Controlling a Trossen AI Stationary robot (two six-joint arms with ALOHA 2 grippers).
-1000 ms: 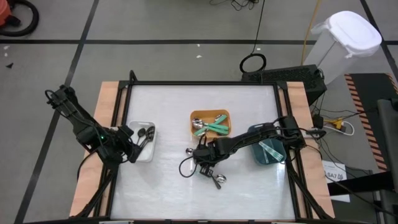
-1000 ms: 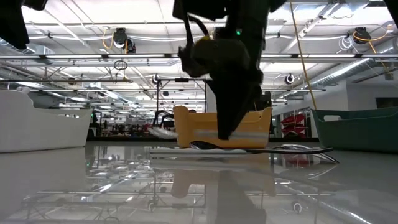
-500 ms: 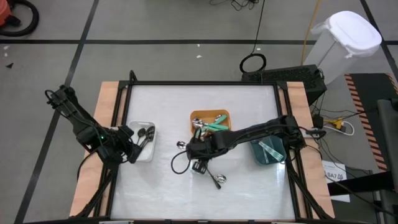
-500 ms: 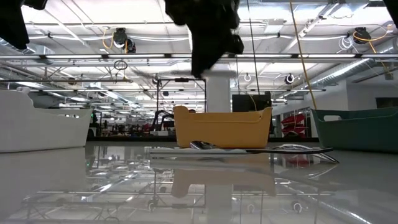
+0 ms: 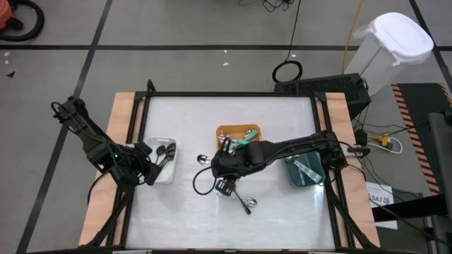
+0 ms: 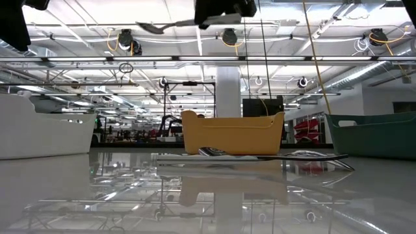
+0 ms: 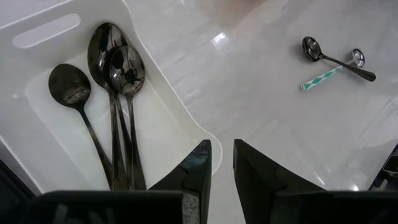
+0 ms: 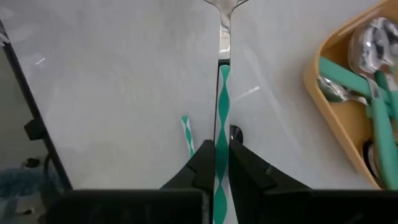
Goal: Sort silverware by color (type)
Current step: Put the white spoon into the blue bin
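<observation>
My right gripper (image 5: 217,166) hangs over the table's middle, shut on a spoon (image 8: 222,93) with a green-and-white patterned handle and a silver head (image 5: 203,159). In the low view the spoon (image 6: 162,26) is high up and level. Two more utensils (image 5: 247,203) lie flat on the table near its near edge: a dark spoon (image 7: 336,59) and a green-white-handled one (image 7: 320,78). My left gripper (image 7: 222,146) waits, slightly open, over the corner of the white bin (image 5: 161,171), which holds three black spoons (image 7: 115,93). My right gripper pinches the spoon's patterned handle (image 8: 222,127) between its two fingers (image 8: 202,165). The spoon runs along the fingers and sticks out ahead of them, head foremost. It is lifted clear of the table and lies about level.
An orange bin (image 5: 220,131) with teal-handled spoons (image 8: 364,99) stands just beyond my right gripper. A dark teal bin (image 5: 291,176) sits at the table's right edge. Bare tabletop lies between the white bin and the middle.
My right gripper has risen from the table beside the two lying utensils, lifting the patterned-handled spoon clear, and has moved a little toward the table's left and far edges. The two other utensils stayed where they were.
</observation>
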